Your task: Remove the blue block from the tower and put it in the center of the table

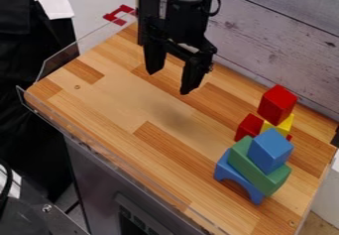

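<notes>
1. Blue block (270, 150) sits atop the green block (253, 167); the gripper (170, 83) hangs well apart from that green block, fingers spread.
2. Now it wants a square pinch, no nudging the green block, then straight up before any swing!

From my seat I see a striped wooden tabletop (116, 100) — toward its right end stands a blue arch (232, 170), a red block (249, 126) just behind.
</notes>
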